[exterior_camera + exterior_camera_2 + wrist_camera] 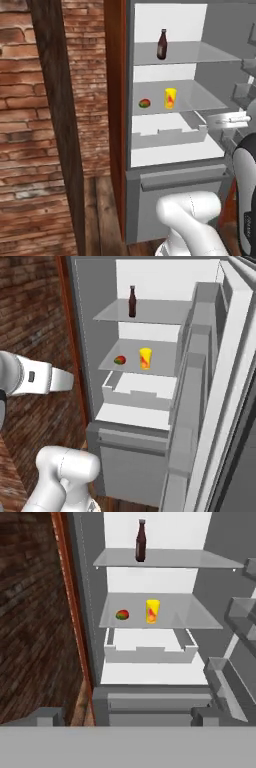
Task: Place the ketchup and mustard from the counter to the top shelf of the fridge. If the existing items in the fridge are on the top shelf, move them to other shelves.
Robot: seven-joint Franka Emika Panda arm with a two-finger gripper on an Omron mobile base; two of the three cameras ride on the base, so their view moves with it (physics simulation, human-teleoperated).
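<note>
Ahead of you, the brick wall point(30, 125) and wooden post point(60, 125) stood left of the open fridge point(85, 331). Its top shelf point(200, 52) carried one dark bottle point(162, 44) near the left edge, with bare glass rightward. Below sat a mango point(122, 615) beside a yellow cup point(152, 611). Your gripper point(125, 717) was spread wide, holding nothing.

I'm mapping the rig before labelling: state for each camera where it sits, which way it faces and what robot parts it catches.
Left base view: behind the arm's left, facing the open grey fridge; white arm links at lower right.
Right base view: behind the arm's right, facing the fridge and its door shelves; white arm at left.
Hand view: on the hand, looking into the fridge.
All share the dark brown glass bottle on the top shelf, the yellow cup and small red-green fruit below.
</note>
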